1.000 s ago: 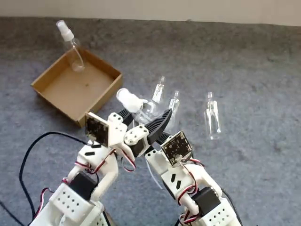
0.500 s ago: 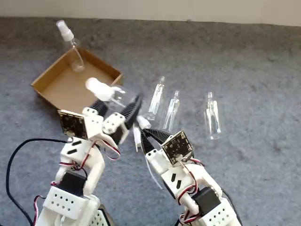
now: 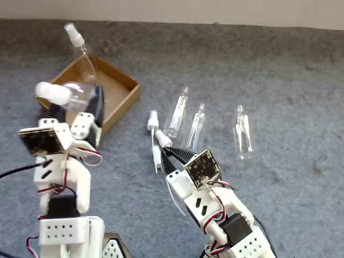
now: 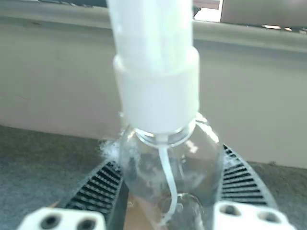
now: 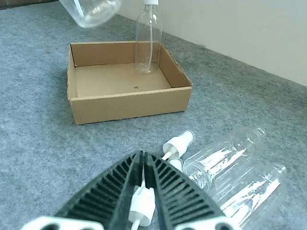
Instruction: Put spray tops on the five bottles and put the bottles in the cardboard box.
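Cardboard box (image 3: 122, 102), shallow, square and brown, sits toward the far left corner of the table, which is covered in rough grey carpet (image 3: 279, 70). In the box's far corner a clear plastic bottle (image 3: 87, 62) stands upright, round-shouldered, with a white sprayer fitted. The left gripper (image 3: 75, 105) clamps a second capped bottle (image 3: 78, 91) between ribbed black fingers (image 4: 98, 191). This bottle is tilted in the air above the box's left part, and a thin dip tube (image 4: 165, 167) curves inside it. Three slim uncapped bottles (image 3: 177, 110) lie on the carpet near the table's middle, two just beside each other and the third apart toward the right edge. The right gripper (image 5: 144, 155), low near those bottles, is closed and empty above a white spray top (image 5: 142, 203). Another spray top (image 5: 178, 140) lies just beyond its tips.
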Tool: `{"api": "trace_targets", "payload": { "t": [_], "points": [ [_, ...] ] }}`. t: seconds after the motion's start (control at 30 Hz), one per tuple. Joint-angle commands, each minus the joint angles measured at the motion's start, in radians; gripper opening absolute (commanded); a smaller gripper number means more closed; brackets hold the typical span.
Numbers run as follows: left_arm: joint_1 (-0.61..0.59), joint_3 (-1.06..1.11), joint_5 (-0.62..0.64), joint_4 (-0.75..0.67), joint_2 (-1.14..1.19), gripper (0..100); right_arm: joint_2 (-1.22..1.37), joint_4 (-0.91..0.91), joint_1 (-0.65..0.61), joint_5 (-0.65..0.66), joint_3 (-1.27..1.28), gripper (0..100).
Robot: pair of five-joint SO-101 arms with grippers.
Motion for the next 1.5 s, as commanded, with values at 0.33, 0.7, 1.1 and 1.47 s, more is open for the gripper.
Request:
{"api": "trace_targets", "payload": {
  "t": [0.33, 0.7, 1.1, 1.47],
  "points": [
    [-0.159, -0.476, -0.012, -0.005, 0.708, 15, -0.012, 0.007, -0.005, -0.003, 0.102, 0.5],
    [-0.223, -0.627, -0.132, -0.371, 1.225, 14, -0.005, 0.01, -0.005, -0.003, 0.102, 0.5],
    [-0.223, -0.705, -0.267, -0.605, 1.514, 14, -0.005, 0.015, -0.005, -0.003, 0.102, 0.5],
    [-0.248, -0.862, -0.267, -0.614, 1.741, 14, -0.007, 0.044, -0.005, -0.003, 0.102, 0.5]
  ]
}}
